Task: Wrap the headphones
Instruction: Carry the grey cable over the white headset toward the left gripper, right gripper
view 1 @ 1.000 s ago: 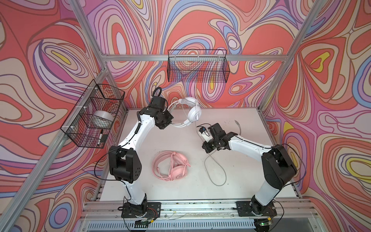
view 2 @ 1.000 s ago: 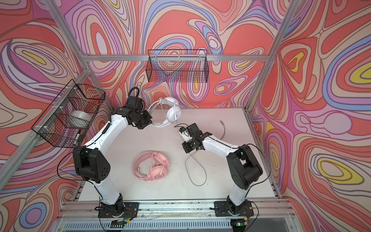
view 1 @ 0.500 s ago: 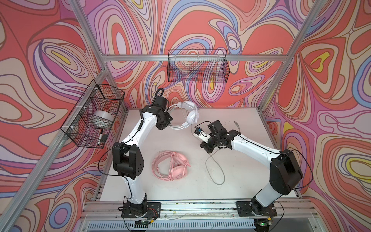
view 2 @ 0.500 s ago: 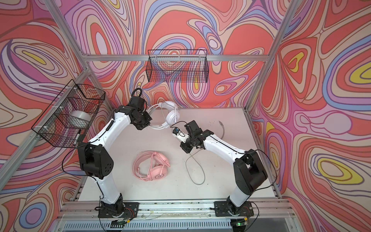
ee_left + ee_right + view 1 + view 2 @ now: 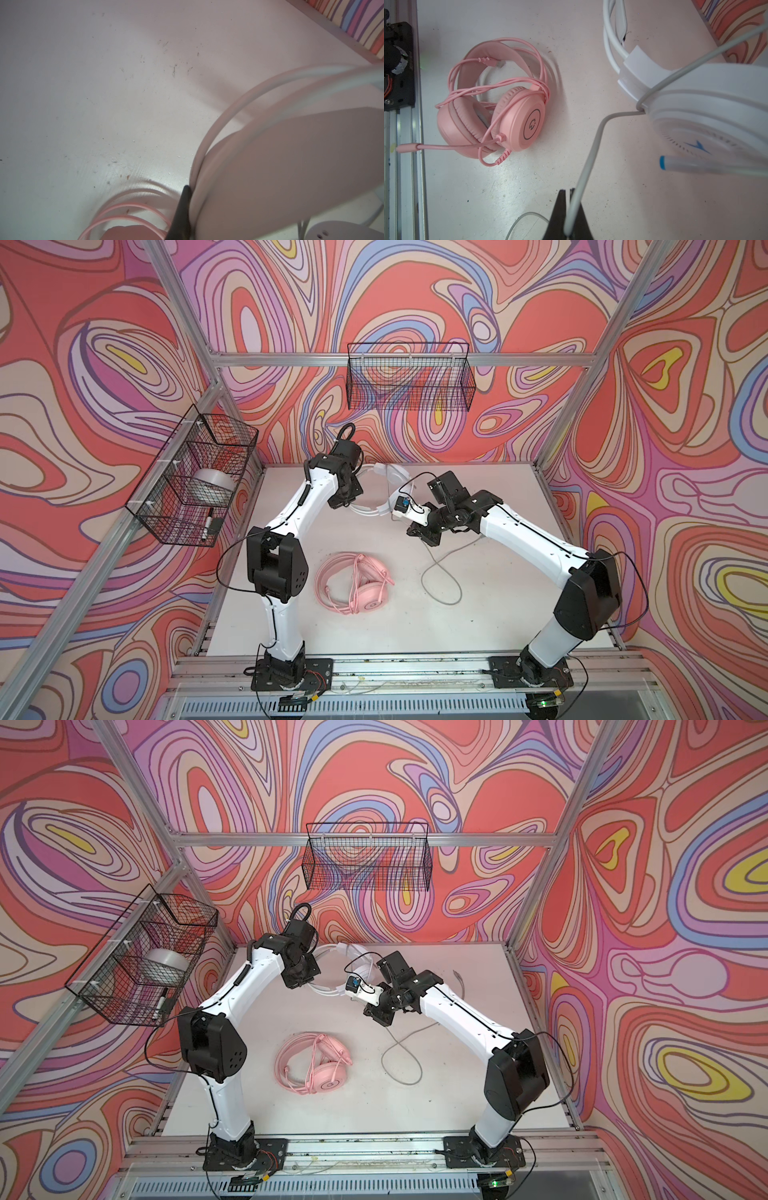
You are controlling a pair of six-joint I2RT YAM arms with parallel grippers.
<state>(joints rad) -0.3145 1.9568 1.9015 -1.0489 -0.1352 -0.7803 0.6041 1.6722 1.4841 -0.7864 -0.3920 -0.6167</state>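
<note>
The white headphones [image 5: 394,475] [image 5: 358,952] are lifted off the back of the table, and my left gripper [image 5: 347,501] [image 5: 190,207] is shut on their headband [image 5: 291,166]. Just to their right, my right gripper [image 5: 424,534] [image 5: 568,207] is shut on their grey-white cable [image 5: 591,153]. The cable runs up to the white earcup [image 5: 716,116], and its slack loops on the table [image 5: 441,572]. The pink headphones [image 5: 356,585] [image 5: 315,1065] [image 5: 512,116] lie at the middle front with their pink cable wound around them.
A wire basket [image 5: 191,481] on the left wall holds a tape roll [image 5: 212,486]. Another wire basket [image 5: 409,381] hangs on the back wall. The white headset's microphone boom [image 5: 695,166] has a blue tip. An aluminium rail [image 5: 374,672] runs along the table's front.
My right gripper has shifted left toward the white headset, taking the cable with it. The left gripper and headset have moved slightly forward. The pink headset has not moved.
</note>
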